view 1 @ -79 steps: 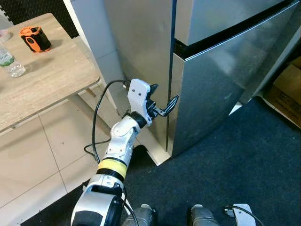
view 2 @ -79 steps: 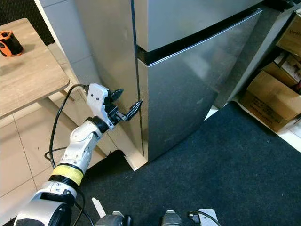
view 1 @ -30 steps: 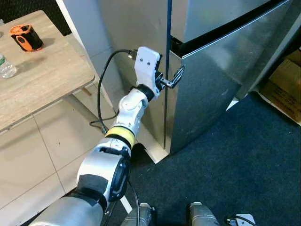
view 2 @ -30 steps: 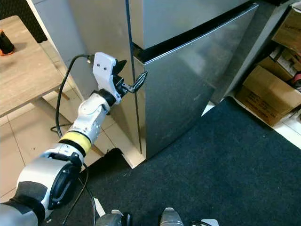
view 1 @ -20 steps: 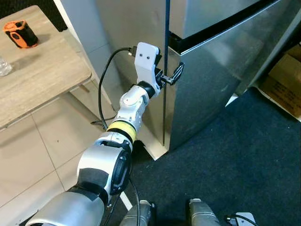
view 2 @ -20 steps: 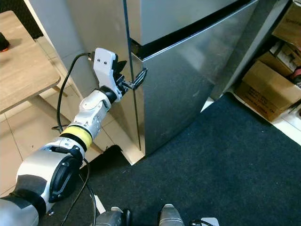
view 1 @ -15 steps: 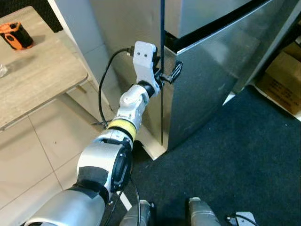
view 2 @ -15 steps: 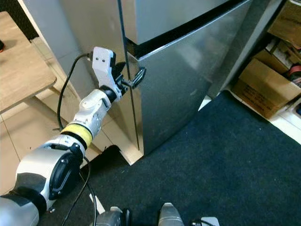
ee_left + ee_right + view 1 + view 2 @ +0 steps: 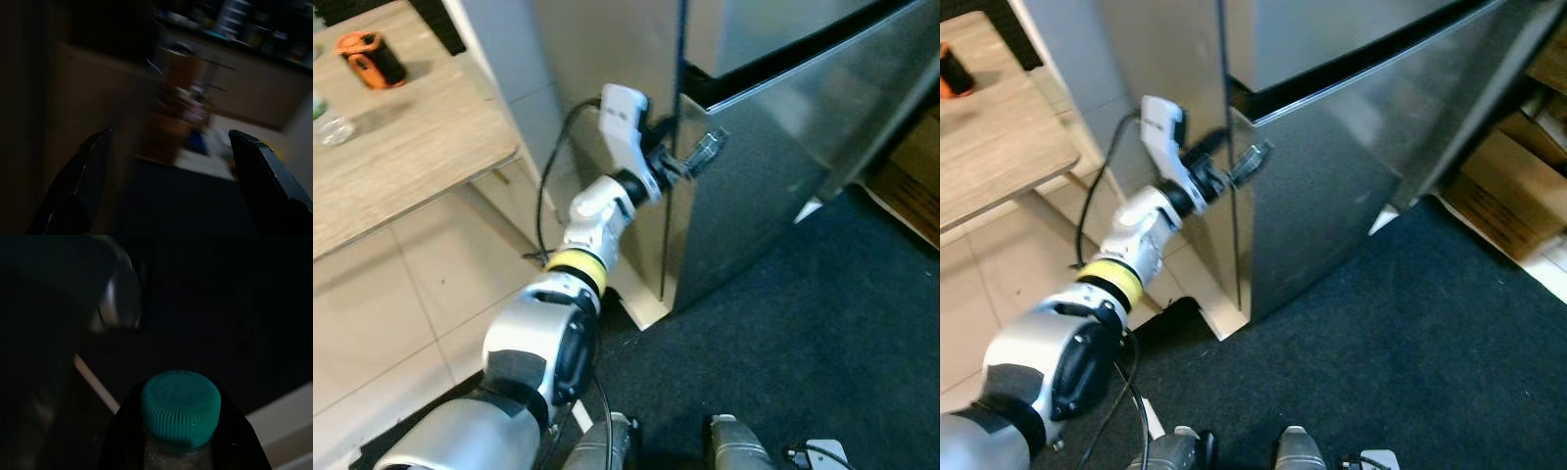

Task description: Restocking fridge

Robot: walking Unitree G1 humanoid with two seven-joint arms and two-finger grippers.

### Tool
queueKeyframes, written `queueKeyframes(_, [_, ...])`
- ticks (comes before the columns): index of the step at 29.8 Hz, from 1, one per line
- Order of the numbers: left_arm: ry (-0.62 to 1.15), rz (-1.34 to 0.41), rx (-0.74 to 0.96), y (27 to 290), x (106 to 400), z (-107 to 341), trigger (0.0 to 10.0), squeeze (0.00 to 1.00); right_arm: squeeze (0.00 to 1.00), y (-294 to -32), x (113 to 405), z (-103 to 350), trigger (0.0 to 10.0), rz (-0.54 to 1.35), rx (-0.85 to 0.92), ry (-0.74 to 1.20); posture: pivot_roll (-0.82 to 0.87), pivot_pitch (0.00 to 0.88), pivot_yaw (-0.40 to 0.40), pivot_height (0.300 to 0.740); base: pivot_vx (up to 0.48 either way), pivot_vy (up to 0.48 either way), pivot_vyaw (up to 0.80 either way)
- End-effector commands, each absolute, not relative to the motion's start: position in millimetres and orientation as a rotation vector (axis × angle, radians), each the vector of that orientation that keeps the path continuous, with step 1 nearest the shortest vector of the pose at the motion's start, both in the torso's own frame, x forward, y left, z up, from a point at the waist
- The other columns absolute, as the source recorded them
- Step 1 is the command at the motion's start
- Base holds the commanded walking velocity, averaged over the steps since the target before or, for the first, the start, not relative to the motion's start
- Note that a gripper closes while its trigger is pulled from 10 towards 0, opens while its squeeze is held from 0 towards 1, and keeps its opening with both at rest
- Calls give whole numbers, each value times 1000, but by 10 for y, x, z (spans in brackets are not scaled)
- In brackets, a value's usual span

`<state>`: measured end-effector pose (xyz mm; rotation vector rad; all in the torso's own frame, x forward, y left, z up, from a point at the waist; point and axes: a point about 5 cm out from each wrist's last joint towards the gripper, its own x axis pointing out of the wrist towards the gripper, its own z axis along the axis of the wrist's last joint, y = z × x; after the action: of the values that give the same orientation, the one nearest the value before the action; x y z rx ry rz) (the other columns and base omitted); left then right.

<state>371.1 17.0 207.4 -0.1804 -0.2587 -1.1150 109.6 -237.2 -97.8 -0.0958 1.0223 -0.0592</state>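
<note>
The steel fridge has an upper door point(image 9: 773, 29) and a lower door point(image 9: 773, 166) with a dark gap between them. My left gripper point(image 9: 687, 149) is open at the top left corner of the lower door. One finger lies across the door's front and the other sits at its side edge. The left wrist view is dark and blurred, with both fingers point(image 9: 93, 166) spread wide. In the dark right wrist view, my right gripper point(image 9: 181, 440) is shut on a clear bottle with a green cap point(image 9: 181, 404).
A wooden table point(image 9: 411, 157) stands to the left with an orange and black object point(image 9: 374, 59) and a water bottle point(image 9: 328, 117) on it. Cardboard boxes point(image 9: 1498, 196) sit to the right of the fridge. Dark carpet point(image 9: 803, 343) lies before it, pale tiles to the left.
My left arm has risen from beside the lower door to its top left corner, and the fingers now straddle the door's edge. The camera has shifted and the picture is slightly blurred.
</note>
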Motion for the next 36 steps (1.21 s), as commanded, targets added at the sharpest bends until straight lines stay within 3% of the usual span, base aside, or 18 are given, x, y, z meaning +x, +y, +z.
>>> queueKeyframes(1, [-253, -1266, -126, -87, 3581, 2073, 10000, 0, 0, -2374, 946, -1020, 10000, -72, -87, 1065, -144, 256, 58, 740, 0, 0, 0])
queueKeyframes(11, [-262, -1388, -151, -248, 3439, 2012, 10000, 0, 0, -2372, 1012, -1006, 10000, -78, -84, 1052, -141, 232, 62, 740, 0, 0, 0])
queueKeyframes(20, [-288, -1270, -136, -130, 3500, 1990, 10000, 0, 0, -2364, 1032, -1004, 10000, -76, -82, 1049, -136, 229, 62, 740, 0, 0, 0])
queueKeyframes(25, [-320, -1016, -184, 291, 3681, 2002, 10000, 0, 0, -2335, 1070, -1004, 10000, -72, -80, 1048, -124, 211, 69, 740, 0, 0, 0])
queueKeyframes(30, [-277, -877, -215, 577, 3706, 1800, 10000, 0, 0, -2323, 1104, -1000, 10000, -69, -79, 1046, -113, 198, 70, 740, 0, 0, 0])
queueKeyframes(33, [-111, -637, -247, 1058, 3612, 1243, 10000, 0, 0, -2289, 1158, -994, 10000, -41, -97, 1042, -99, 176, 72, 740, 0, 0, 0])
queueKeyframes(35, [-86, -605, -253, 1119, 3588, 1165, 10000, 0, 0, -2285, 1166, -993, 10000, -36, -101, 1041, -99, 176, 72, 740, 0, 0, 0])
queueKeyframes(36, [-20, -531, -267, 1269, 3514, 970, 10000, 0, 0, -2283, 1176, -990, 10000, -36, -97, 1039, -95, 165, 71, 740, 0, 0, 0])
